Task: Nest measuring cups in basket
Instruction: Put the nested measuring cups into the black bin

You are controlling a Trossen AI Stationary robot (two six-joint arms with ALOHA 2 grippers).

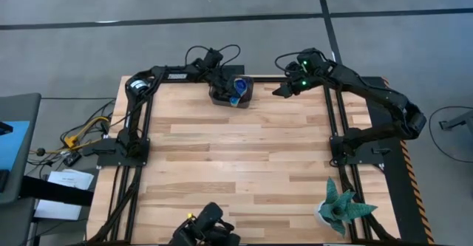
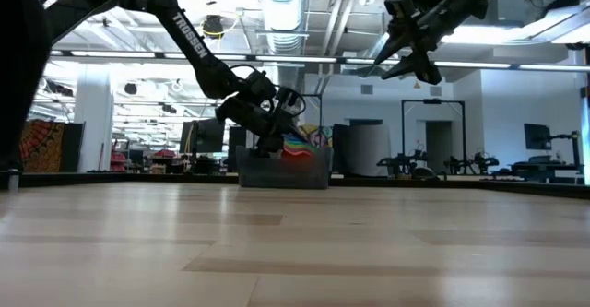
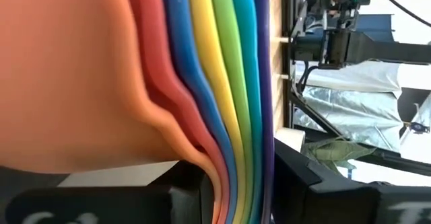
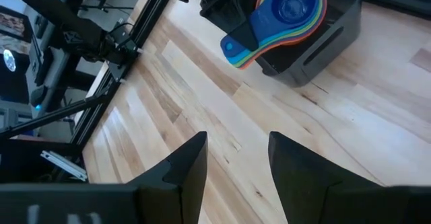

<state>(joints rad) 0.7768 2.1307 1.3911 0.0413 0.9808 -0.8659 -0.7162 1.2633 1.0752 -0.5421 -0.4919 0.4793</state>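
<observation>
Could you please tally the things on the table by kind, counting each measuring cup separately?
measuring cups: 7, nested in one stack
basket: 1
teal spiky plant: 1
Total: 9
The left gripper grips the stack at the basket; the right gripper hovers open nearby.

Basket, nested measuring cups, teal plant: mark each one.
basket (image 4: 337, 32), right wrist view, dark side wall.
measuring cups (image 4: 291, 7), right wrist view, top blue cup's bowl.
teal plant (image 1: 340, 205), high view, its leaves.
</observation>
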